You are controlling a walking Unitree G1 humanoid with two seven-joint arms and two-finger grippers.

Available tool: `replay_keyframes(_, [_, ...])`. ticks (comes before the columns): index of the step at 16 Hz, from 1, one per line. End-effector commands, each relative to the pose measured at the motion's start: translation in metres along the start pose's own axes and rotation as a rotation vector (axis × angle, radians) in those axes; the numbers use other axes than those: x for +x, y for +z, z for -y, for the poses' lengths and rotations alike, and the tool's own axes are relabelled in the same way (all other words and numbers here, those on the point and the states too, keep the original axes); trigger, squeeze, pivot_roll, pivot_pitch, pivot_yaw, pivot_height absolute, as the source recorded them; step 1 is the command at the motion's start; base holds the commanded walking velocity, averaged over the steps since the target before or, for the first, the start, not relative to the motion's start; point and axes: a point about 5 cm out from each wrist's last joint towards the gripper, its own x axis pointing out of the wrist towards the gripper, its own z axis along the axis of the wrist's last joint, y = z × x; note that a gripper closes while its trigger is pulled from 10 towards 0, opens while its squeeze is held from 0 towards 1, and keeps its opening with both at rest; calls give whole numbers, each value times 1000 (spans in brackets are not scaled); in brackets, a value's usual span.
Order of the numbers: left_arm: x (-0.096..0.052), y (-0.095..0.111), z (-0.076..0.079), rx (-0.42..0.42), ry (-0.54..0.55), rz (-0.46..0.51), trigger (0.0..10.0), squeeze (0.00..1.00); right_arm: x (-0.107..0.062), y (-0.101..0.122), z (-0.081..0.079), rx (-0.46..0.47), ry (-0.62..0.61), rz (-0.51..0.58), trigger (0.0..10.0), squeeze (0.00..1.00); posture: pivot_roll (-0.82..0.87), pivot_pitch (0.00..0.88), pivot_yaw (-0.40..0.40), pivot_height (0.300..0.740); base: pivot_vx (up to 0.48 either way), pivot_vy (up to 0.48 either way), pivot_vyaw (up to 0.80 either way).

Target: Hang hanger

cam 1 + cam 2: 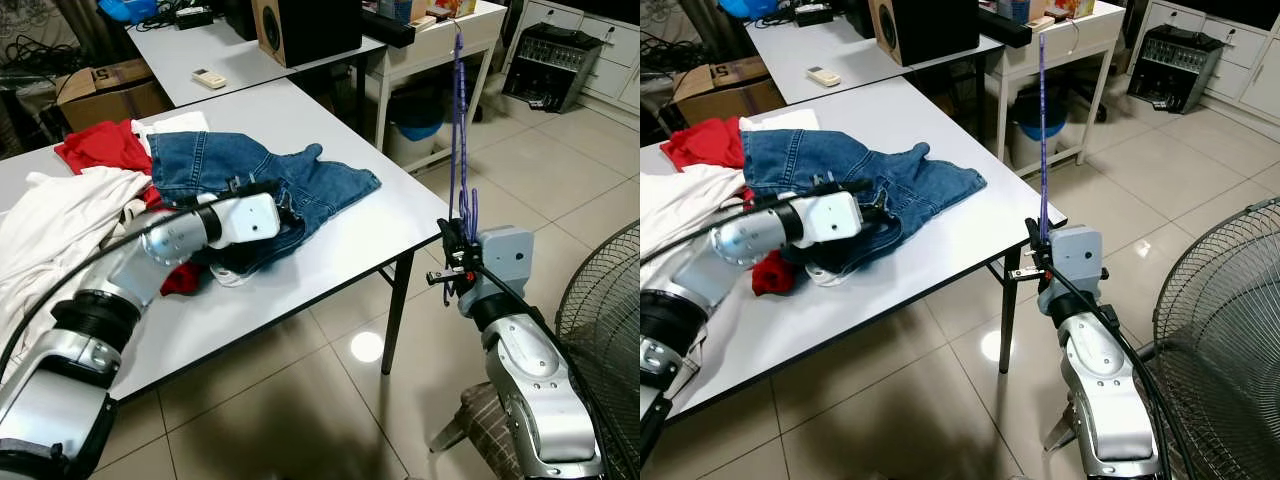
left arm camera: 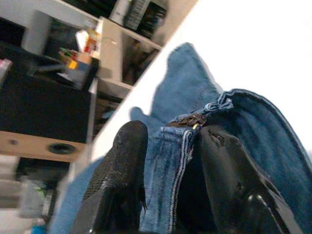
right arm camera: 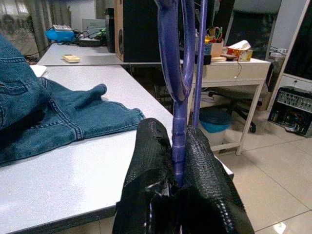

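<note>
Right end effector (image 3: pixel 174 161), lower right of the left eye frame, just off the bench corner: its 2 black fingers (image 3: pixel 147 161) are pressed together on the lower end of a thin purple plastic hanger (image 1: pixel 460 130). The hanger stands nearly upright above the end effector, rising to the upper right of the frame in front of a small white side table (image 1: pixel 470 30). It touches nothing else that can be made out.

Left end effector (image 2: pixel 168 170), centre left of the frame, lies over the white rectangular bench (image 1: pixel 330 250). Its 2 fingers (image 2: pixel 122 165) are open around a fold of blue denim jeans (image 1: pixel 260 175) near the zip; the wrist view shows cloth between them. The jeans lie spread across the middle of the bench, one leg reaching toward the right edge.

Left of the jeans, touching them, sit a red garment (image 1: pixel 100 145) and a heap of white cloth (image 1: pixel 50 230).

Lower right corner: the round wire grille of a floor fan (image 1: pixel 1230 330), beside the right arm.

Upper frame: a second white table carrying a white remote control (image 1: pixel 209 77) and a dark-fronted wooden loudspeaker (image 1: pixel 300 25).
</note>
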Motion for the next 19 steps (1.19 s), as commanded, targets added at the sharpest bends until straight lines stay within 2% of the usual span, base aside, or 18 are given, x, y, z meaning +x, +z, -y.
replay_keyframes(1, [1,0,4,30,5,3,10000,0,1,3,1,1,-6,18,10000,0,-77,0,109,740,0,0,0])
replay_keyframes(2, [2,0,8,40,9,5,10000,0,2,3,1,1,-5,18,10000,0,-78,0,108,740,0,0,0])
replay_keyframes(5, [6,-4,22,88,-90,-31,10000,0,3,4,0,-2,-3,19,10000,0,-79,0,109,740,0,0,0])
replay_keyframes(7, [6,-13,21,113,-107,-103,7529,0,3,4,0,-2,-3,19,10000,0,-80,0,111,740,0,0,0])
replay_keyframes(8, [6,-15,12,122,-58,-125,5294,0,3,4,0,-1,-5,19,10000,0,-79,0,112,740,0,0,0])
replay_keyframes(9, [6,-13,1,124,-8,-127,4431,0,3,3,0,0,-7,19,10000,0,-78,0,111,740,0,0,0])
replay_keyframes(10, [7,-12,-2,132,4,-125,3922,0,3,3,1,1,-8,18,10000,0,-77,0,110,740,0,0,0])
replay_keyframes(12, [12,-5,-9,108,38,-89,0,0,4,4,0,2,-6,19,10000,0,-77,0,110,740,0,0,0])
replay_keyframes(16, [16,-5,-12,69,40,-84,0,0,2,4,0,6,8,22,10000,0,-81,0,122,740,0,0,0])
replay_keyframes(19, [20,-8,-26,-78,119,-117,0,0,-3,7,-5,12,126,29,10000,0,-84,0,141,740,0,0,0])
